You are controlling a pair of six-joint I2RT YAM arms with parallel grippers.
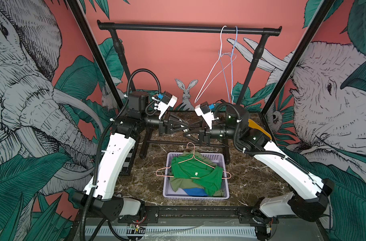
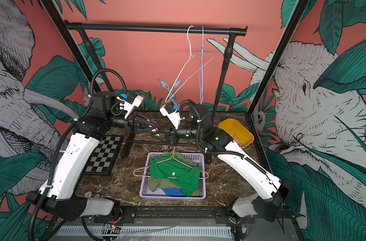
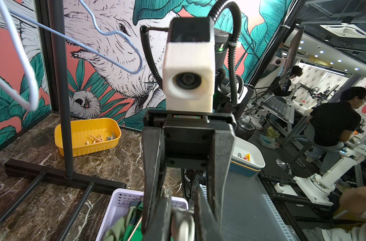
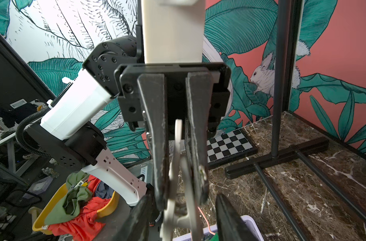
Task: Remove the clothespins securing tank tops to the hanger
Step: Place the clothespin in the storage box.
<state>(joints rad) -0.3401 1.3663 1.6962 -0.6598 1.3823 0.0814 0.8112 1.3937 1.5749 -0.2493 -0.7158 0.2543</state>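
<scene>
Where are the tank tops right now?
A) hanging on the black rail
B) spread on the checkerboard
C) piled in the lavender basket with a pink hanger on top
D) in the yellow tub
C: in both top views the tank tops lie heaped in the lavender basket under a pink wire hanger, while only bare hangers hang on the rail.

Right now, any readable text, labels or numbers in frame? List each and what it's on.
None legible.
Too small to read: the small white tag on the bright green tank top, seen in both top views.
Too blurred to read: the barcode sticker on dark equipment beyond the table, in the right wrist view.
</scene>
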